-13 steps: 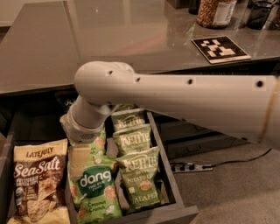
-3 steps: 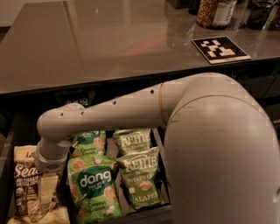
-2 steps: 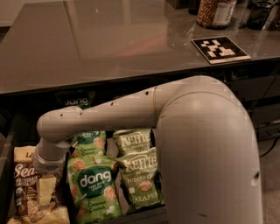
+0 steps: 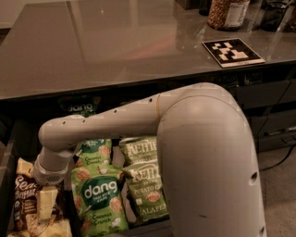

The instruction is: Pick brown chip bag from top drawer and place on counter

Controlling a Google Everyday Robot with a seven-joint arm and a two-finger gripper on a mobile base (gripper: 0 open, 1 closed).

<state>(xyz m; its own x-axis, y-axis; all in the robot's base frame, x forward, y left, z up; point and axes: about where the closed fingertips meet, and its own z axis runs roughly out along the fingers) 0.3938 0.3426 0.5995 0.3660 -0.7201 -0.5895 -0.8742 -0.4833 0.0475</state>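
Centrally, the robot's pale arm (image 4: 208,162) filled the right half of the camera view, bent at a large elbow and reaching leftward and down into the open top drawer (image 4: 6,185). Its wrist (image 4: 53,166) ended at the drawer's left side, where the gripper (image 4: 46,203) hung directly over the brown chip bag (image 4: 22,199). Whether the gripper was open or closed, and whether it had hold of the bag, could not be told, since the wrist covered its upper part and cream shapes below it merged with the bag's print.

The brown chip bag lay flat in the left part of the drawer, against the left wall, with part of its white lettering showing beside the gripper. Just to its right lay a green dang bag (image 4: 99,199), with a second dang bag (image 4: 95,150) behind it. Further right, two green Kettle bags (image 4: 148,190) overlapped one another, the nearer one partly hidden by the arm. More "dang" lettering (image 4: 76,107) showed in shadow at the back of the drawer, beneath the counter edge.

The counter (image 4: 115,41) spanned the upper part of the view, glossy and reflective. On its right side rested a black-and-white marker tile (image 4: 232,52), and behind that a jar (image 4: 226,13). Narrower drawers (image 4: 277,115) stood below the counter at far right.
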